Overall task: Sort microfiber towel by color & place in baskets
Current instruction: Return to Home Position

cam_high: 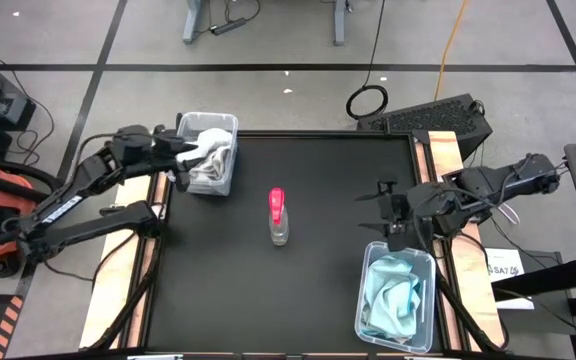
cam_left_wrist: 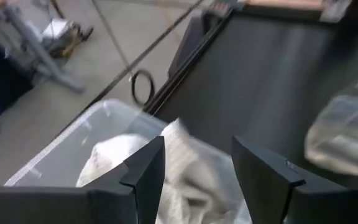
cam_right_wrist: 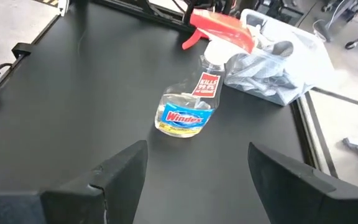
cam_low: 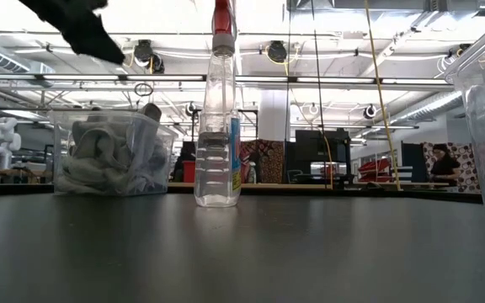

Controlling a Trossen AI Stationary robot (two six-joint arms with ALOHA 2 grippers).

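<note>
Pale grey-white microfiber towels (cam_high: 210,160) lie heaped in a clear basket (cam_high: 230,128) at the table's far left; the low view shows this basket (cam_low: 112,153) too. My left gripper (cam_high: 180,150) hovers open just above that basket's left side, nothing between its fingers (cam_left_wrist: 197,152). Light blue towels (cam_high: 396,300) fill a second clear basket (cam_high: 371,262) at the near right. My right gripper (cam_high: 376,202) hangs open over the table, just beyond that basket, holding nothing (cam_right_wrist: 197,158).
A clear spray bottle (cam_high: 279,218) with a red-pink trigger head stands upright at the table's middle, between the two baskets (cam_low: 217,118). Bare black tabletop lies around it. Wooden strips border the table's left and right sides.
</note>
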